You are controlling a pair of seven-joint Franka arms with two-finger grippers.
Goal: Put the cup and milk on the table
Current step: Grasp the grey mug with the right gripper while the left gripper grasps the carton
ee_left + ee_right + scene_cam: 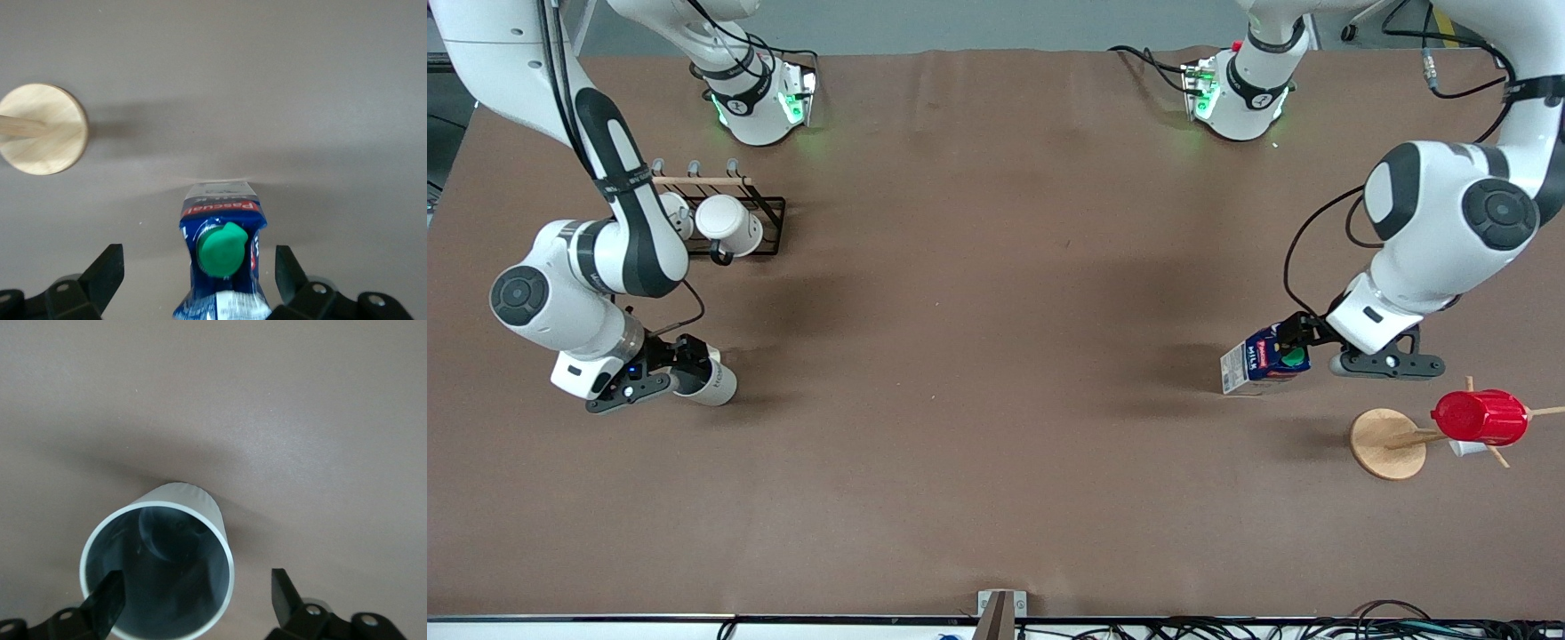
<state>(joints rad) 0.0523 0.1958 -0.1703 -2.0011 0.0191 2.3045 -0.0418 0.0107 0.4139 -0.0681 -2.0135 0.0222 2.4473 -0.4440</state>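
Observation:
The cream-beige cup (710, 382) with its dark grey inside (160, 573) stands on the brown table (996, 356) toward the right arm's end. My right gripper (683, 363) is open just over its mouth; in the right wrist view (197, 600) one finger is over the cup's inside and the other is well clear of its wall. The blue and white milk carton (1258, 360) with the green cap (222, 249) rests on the table toward the left arm's end. My left gripper (1294, 342) is open around its top (198, 272), with a gap on each side.
A black wire rack (769, 222) with two whiter mugs (727, 227) stands farther from the front camera than the cup. A wooden mug tree with a round base (1387, 443) (43, 129) carries a red ribbed cup (1480, 416), nearer the camera than the milk.

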